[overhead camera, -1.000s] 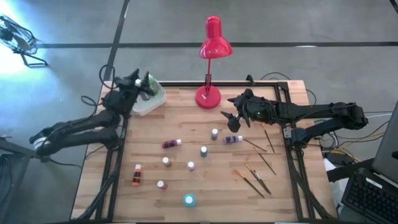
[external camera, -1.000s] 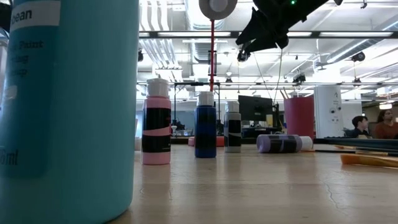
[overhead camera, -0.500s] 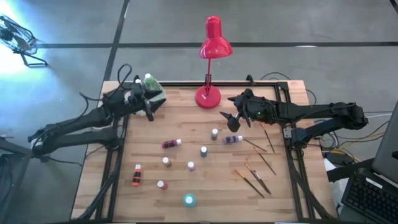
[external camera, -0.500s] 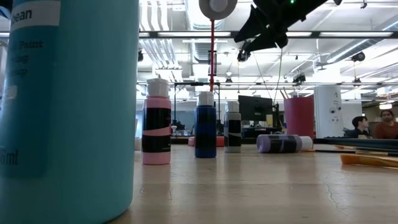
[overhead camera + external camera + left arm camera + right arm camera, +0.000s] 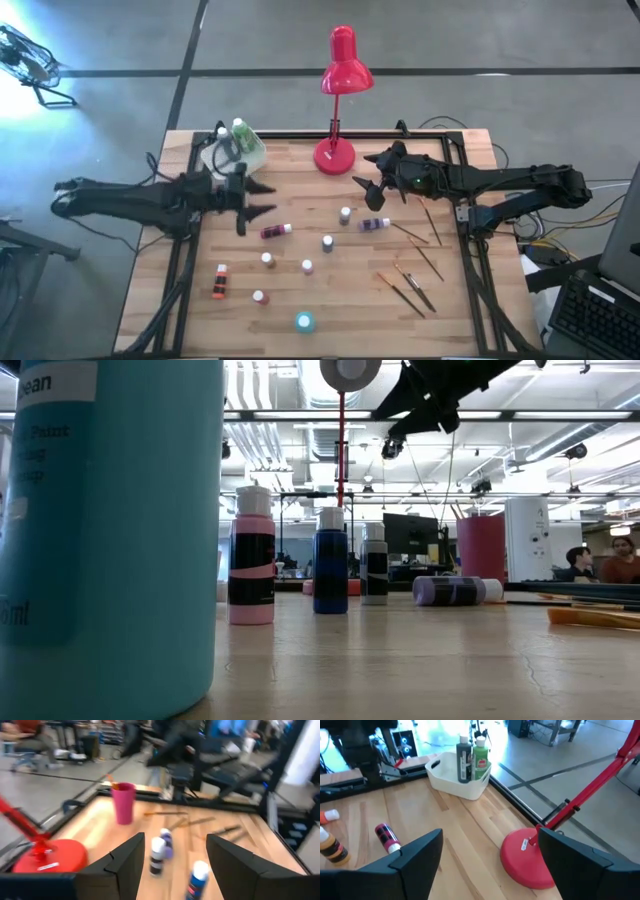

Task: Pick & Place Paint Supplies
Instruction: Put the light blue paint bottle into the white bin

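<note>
Both sets of jaws stand released, with nothing between them: the left gripper (image 5: pixel 252 201) hangs left of centre in the overhead frame, and the right gripper (image 5: pixel 366 187) hangs right of centre beside the lamp base

The butcher-block table (image 5: pixel 300 160) fills the lower middle. The red desk lamp (image 5: pixel 340 75) stands at its upper edge; its head is cut off in the low view. A white bin (image 5: pixel 457 785) at the table's upper left holds a green bottle (image 5: pixel 481 759) and a dark bottle (image 5: pixel 464 761). The teal bottle (image 5: pixel 110 530) fills the low view's left, hiding what lies behind it. A purple bottle (image 5: pixel 376 224) lies on its side mid-table, a dark-red bottle (image 5: pixel 274 231) likewise. Smaller upright bottles show white caps and coloured bodies from above. Thin paintbrushes (image 5: pixel 412 287) lie scattered lower right, their bristles too small to make out
</note>
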Action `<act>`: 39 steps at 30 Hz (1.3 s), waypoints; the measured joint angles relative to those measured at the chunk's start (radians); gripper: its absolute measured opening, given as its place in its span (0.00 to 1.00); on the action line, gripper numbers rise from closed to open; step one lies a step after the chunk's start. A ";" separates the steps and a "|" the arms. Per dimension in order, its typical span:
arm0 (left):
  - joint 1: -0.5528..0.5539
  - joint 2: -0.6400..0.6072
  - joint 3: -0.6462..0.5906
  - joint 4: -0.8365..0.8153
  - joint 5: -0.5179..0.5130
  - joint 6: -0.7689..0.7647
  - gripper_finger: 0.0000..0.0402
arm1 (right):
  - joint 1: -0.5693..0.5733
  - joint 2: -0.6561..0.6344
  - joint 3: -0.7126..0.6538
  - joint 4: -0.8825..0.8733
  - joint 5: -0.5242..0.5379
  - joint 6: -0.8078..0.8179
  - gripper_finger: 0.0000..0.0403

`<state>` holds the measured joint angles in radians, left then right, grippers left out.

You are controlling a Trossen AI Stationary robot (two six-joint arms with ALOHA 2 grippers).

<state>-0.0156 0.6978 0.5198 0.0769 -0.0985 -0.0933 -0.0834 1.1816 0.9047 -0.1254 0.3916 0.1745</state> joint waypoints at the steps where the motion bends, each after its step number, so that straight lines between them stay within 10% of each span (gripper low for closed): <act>1: -0.028 0.010 0.000 0.000 -0.006 0.010 0.54 | 0.000 0.000 0.000 0.006 0.000 0.001 0.78; 15: -0.332 0.257 0.080 0.003 -0.067 0.036 0.53 | 0.000 0.000 0.000 0.008 0.000 0.032 0.70; 39: -0.556 0.635 0.246 0.107 -0.056 -0.012 0.53 | -0.001 0.000 0.000 -0.017 0.001 0.032 0.90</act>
<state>-0.5716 1.3328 0.7657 0.1834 -0.1549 -0.1051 -0.0840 1.1816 0.9047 -0.1422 0.3926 0.2070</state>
